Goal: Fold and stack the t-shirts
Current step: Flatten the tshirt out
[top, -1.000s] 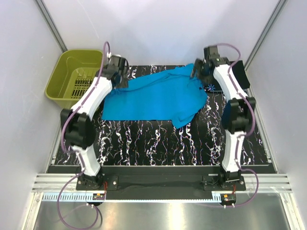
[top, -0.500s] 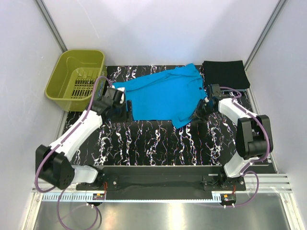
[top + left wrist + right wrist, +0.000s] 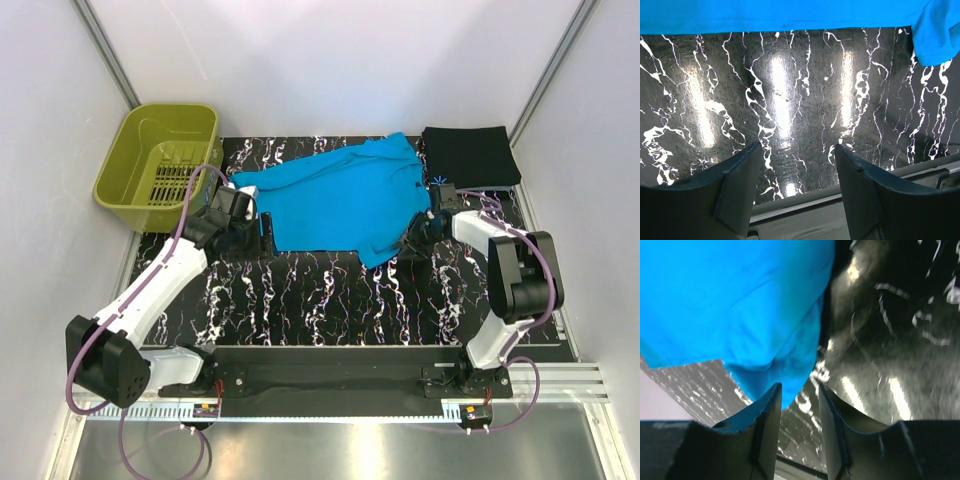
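Top external: basket (image 3: 122, 160) far-left, black shirt (image 3: 470, 155) far-right, turquoise shirt (image 3: 335, 205) between.

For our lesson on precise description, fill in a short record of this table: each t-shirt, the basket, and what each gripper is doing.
turquoise t-shirt: spread out unfolded on the marbled mat
black t-shirt: folded, far right corner
basket: olive-green, far left corner
left gripper: open and empty, over bare mat by the turquoise t-shirt's near left corner
right gripper: at the turquoise t-shirt's right edge, jaws narrowly apart; grip unclear
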Controlling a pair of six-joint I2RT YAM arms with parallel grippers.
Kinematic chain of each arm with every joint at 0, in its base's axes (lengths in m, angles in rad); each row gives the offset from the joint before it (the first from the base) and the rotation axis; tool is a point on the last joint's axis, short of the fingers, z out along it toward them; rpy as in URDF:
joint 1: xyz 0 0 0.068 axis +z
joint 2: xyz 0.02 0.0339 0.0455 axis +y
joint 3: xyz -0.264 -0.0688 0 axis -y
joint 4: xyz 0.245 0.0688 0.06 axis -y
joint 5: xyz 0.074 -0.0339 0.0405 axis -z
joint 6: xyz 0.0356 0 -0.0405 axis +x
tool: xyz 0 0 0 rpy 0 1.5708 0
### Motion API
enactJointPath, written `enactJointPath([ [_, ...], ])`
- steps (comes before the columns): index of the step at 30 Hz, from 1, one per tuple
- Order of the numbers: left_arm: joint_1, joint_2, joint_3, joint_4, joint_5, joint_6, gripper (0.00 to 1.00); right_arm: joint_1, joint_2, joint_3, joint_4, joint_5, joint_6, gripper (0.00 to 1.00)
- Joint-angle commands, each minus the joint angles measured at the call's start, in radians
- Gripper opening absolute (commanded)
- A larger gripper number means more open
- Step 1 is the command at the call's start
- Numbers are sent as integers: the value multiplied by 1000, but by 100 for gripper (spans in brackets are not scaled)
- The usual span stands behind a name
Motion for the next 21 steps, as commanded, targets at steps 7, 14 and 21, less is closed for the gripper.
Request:
enactJointPath([
  [7, 8, 11, 95, -3, 8, 32, 66, -10, 98, 21, 90, 30, 32, 34],
  [14, 18, 34, 131, -11, -9, 48, 66, -11, 54, -2, 60, 42, 11, 0],
  [21, 40, 28, 102, 1, -50, 48, 66, 21, -343, -242, -103, -16, 176, 0],
])
